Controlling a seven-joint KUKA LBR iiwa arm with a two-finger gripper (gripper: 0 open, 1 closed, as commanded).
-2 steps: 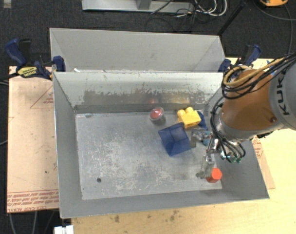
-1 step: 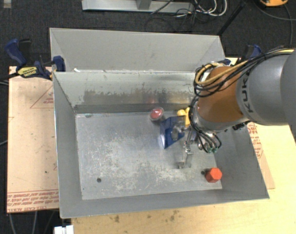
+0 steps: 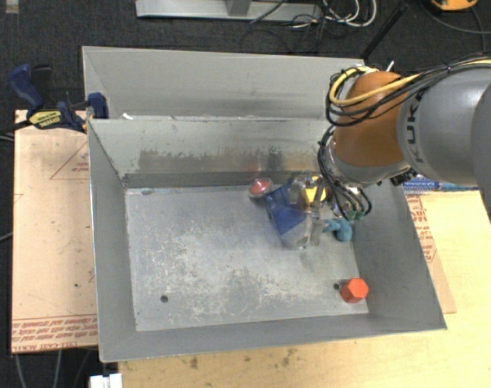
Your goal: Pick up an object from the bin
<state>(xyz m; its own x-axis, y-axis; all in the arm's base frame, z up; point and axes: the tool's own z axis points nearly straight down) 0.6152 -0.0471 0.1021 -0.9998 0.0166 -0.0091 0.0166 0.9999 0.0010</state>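
Observation:
My gripper [image 3: 312,228] hangs below the orange-covered wrist at the back right of the bin floor. It is low over the right edge of a dark blue flat thing [image 3: 283,213] that lies tilted there. A small yellow thing [image 3: 312,191] sits right against the gripper's upper part. A small light blue thing [image 3: 341,231] lies just to its right. A pink-red round thing [image 3: 260,187] rests by the back wall, left of the blue one. I cannot make out anything held by the gripper.
An orange-red block [image 3: 354,289] lies near the front right corner. A tiny dark speck [image 3: 164,299] marks the front left floor. The arm and its cables cover the bin's right back corner. The left half of the floor is bare metal.

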